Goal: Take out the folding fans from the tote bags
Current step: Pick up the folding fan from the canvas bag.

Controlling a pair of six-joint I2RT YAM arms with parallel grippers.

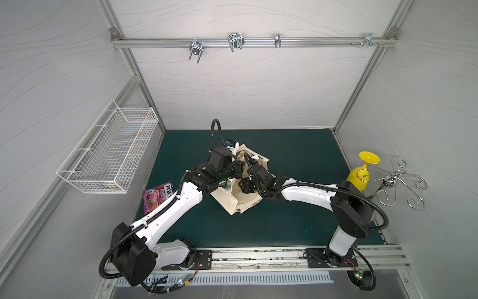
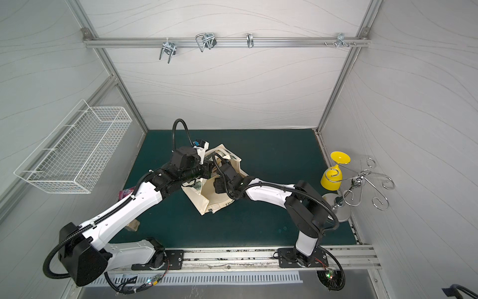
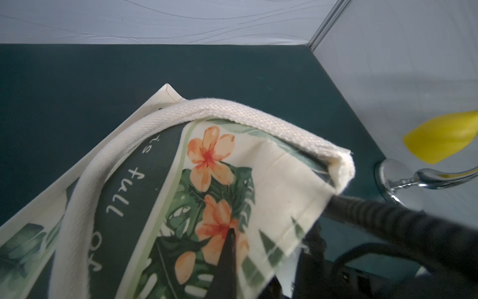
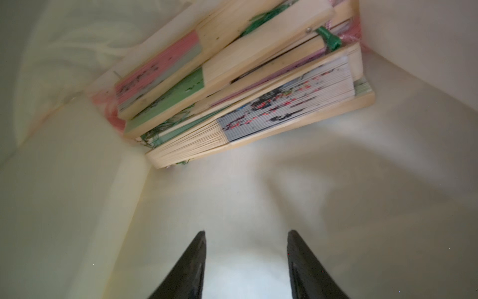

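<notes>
Looking down in both top views, the tote bag (image 1: pixel 223 198) lies slumped on its side at the middle of the green mat (image 1: pixel 297 155). The left arm (image 1: pixel 181 199) comes in from 8 o'clock and the right arm (image 1: pixel 305 192) from 4 o'clock, so they meet over it. A snack packet (image 1: pixel 157 196) lies at the bag's 9 o'clock, a wire basket (image 1: pixel 108 152) hangs at 10 o'clock, and a yellow glass (image 1: pixel 358 176) on a chrome rack (image 1: pixel 398 181) stands at 3 o'clock. No fan shows from here, and neither gripper's fingers can be made out. In the left wrist view, the left gripper (image 3: pixel 230 239) shows one dark finger pressed onto the bag's flowered print. Its mate is hidden under the cloth, so it seems pinched shut on the bag wall, with a cream handle (image 3: pixel 181 114) draped across. That hold looks meant to lift the wall and keep the mouth gaping for the other arm. In the right wrist view, taken inside the bag, the right gripper (image 4: pixel 245 259) has its fingers spread with only bare canvas between them. The folding fans (image 4: pixel 232 85) lie ahead in a loose stack jammed into the far corner, well apart from the fingertips. The nearest fan, its paper edge flecked with black and red, looks like the easiest to take first.
</notes>
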